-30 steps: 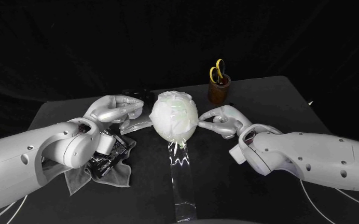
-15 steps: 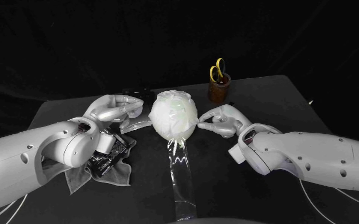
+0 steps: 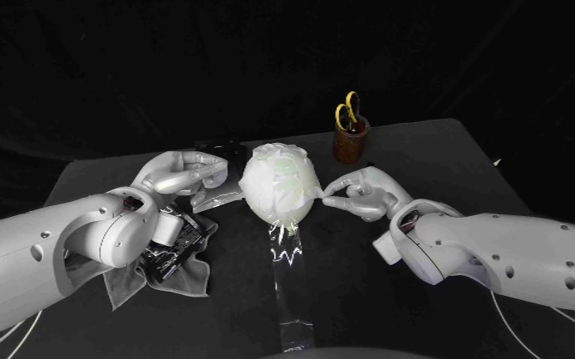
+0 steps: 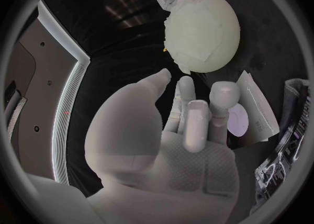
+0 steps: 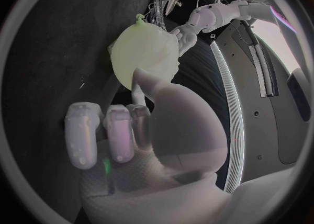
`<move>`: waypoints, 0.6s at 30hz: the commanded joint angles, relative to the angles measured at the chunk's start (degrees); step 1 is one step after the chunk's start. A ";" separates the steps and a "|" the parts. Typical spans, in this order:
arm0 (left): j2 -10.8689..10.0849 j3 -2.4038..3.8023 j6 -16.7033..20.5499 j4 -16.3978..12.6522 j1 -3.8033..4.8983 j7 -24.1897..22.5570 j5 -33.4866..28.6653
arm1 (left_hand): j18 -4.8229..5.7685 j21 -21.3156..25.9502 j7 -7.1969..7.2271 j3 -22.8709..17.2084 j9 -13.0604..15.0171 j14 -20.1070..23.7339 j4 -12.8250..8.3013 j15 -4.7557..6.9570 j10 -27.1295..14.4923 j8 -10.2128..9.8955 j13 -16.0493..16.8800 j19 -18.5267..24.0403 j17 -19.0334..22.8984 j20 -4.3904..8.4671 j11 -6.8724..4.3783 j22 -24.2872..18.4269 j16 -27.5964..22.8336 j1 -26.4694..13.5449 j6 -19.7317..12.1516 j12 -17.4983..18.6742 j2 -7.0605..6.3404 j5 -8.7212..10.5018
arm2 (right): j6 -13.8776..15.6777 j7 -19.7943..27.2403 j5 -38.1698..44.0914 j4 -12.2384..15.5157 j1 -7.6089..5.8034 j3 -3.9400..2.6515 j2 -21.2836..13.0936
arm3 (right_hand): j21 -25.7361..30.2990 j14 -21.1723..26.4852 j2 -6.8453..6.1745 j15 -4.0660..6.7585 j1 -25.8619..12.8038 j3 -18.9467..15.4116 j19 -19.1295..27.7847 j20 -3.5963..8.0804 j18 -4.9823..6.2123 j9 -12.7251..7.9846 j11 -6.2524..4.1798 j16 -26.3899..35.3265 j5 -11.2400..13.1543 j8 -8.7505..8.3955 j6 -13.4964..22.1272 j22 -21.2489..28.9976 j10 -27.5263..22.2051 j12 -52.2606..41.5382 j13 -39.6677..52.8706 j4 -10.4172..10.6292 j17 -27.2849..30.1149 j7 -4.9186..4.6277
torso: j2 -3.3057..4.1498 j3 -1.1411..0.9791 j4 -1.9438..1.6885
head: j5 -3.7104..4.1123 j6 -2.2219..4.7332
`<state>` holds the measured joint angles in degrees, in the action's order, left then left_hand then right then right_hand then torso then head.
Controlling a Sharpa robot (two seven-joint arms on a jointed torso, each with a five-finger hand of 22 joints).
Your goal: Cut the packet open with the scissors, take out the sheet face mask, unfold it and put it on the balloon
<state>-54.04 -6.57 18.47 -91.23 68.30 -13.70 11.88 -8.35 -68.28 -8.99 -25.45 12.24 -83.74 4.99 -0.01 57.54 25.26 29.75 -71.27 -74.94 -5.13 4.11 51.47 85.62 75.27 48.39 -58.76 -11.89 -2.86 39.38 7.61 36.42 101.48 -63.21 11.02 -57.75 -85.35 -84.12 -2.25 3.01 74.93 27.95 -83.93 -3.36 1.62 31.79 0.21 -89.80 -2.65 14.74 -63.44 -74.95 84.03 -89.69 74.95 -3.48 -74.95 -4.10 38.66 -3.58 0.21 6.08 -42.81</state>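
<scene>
Balloon: the balloon (image 3: 279, 189) lies mid-table between the two hands. Its long axis runs away from the robot, and the narrow knotted end is nearer the robot.
Sheet face mask: the sheet face mask (image 3: 277, 166) is draped in wrinkles over the balloon's top and sides.
Left robot hand: the left robot hand (image 3: 182, 174) is just beside the balloon's left flank and apart from it. Its fingers are partly curled and hold nothing.
Right robot hand: the right robot hand (image 3: 363, 193) is at the right flank, low toward the knot end, with its fingertips (image 3: 328, 199) on the mask-covered side. They pinch the mask's edge.
Deciding relation: the balloon lies inward from both palms. The right hand is the nearer, already in contact, so any smoothing likely starts there, pushing along the long axis.
Packet: the packet (image 3: 216, 202) lies flat on the table (image 3: 420, 292) between the left hand and the balloon.
Scissors: the scissors (image 3: 347, 114) stand in a brown holder (image 3: 350, 145), well behind the right hand.
Left wrist view: it shows the gap between the left fingers (image 4: 186, 103) and the balloon, which the head view blurs. It also shows the mask's ragged edge on that flank.
Right wrist view: it shows one finger (image 5: 138, 85) reaching the balloon's rim while the others curl back.
Head view: it alone gives both hands' positions relative to the balloon's axis.
</scene>
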 commanded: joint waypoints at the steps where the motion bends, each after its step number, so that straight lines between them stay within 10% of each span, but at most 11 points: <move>1: 0.15 0.01 -0.84 -0.12 0.00 -0.50 -0.32 | 0.77 -0.23 -0.03 0.36 -0.08 -1.36 0.07 -0.09 -0.49 0.13 0.04 -0.25 -1.23 -0.09 0.00 0.07 0.39 0.70 -0.05 -0.31 0.05 0.10 | -0.20 0.96 0.77 0.80 0.16 0.00 -0.60 | -0.13 -5.88 0.49 0.46 -0.38 0.49 -3.36 0.32 -0.46 1.33 -0.51 -0.20 -0.14 0.30 -0.32 -13.53 5.97 -0.31 15.05 -0.06 -15.05 0.22 | -0.10 0.05 0.07 | 0.19 -0.02; 8: 0.31 -0.06 -0.96 -0.02 -0.03 -0.53 -0.33 | 0.76 -0.24 -0.03 0.37 -0.09 -1.35 0.05 -0.10 -0.50 0.14 0.04 -0.21 -1.18 -0.10 0.01 0.04 0.38 0.83 -0.03 -0.33 0.06 0.10 | 0.03 0.76 1.90 0.59 0.29 0.00 -0.90 | 1.23 -5.88 -0.82 0.22 -1.28 0.08 -2.54 0.31 -0.14 1.69 -0.08 -0.20 -0.11 -0.51 2.53 -13.06 5.97 -0.31 15.05 -0.57 -15.05 -0.32 | -0.11 0.02 -0.06 | 0.55 0.23; 18: 0.17 -0.12 -1.01 -0.04 -0.06 -0.52 -0.33 | 0.75 -0.28 -0.04 0.39 -0.11 -1.34 0.00 -0.11 -0.52 0.15 0.03 -0.16 -1.17 -0.12 0.01 0.04 0.39 1.05 -0.01 -0.37 0.06 0.10 | 2.48 0.03 6.60 -0.43 0.32 0.00 -0.89 | 3.89 -5.88 -5.14 -2.73 -4.32 -3.40 -0.89 -1.50 0.35 -0.42 3.48 -0.20 -0.11 -5.85 11.03 -12.18 5.36 1.05 14.36 -0.07 -15.05 -4.49 | 0.01 0.05 -0.02 | 0.59 0.26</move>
<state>-53.91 -6.73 18.38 -91.13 68.24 -13.69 11.83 -8.35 -68.28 -8.98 -25.46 12.19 -83.73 4.99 -0.01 57.55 25.26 29.75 -71.26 -74.95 -5.13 4.12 51.44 85.81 75.77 48.39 -58.75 -11.85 -2.86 40.68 7.64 39.53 101.15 -62.94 11.04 -58.64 -81.66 -84.02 -7.01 0.60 70.64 24.82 -84.09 -4.47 1.62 31.41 3.40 -89.75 -3.01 9.06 -52.64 -74.90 83.93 -88.80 74.90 -3.55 -74.90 -8.53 38.62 -3.54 0.18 6.61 -42.50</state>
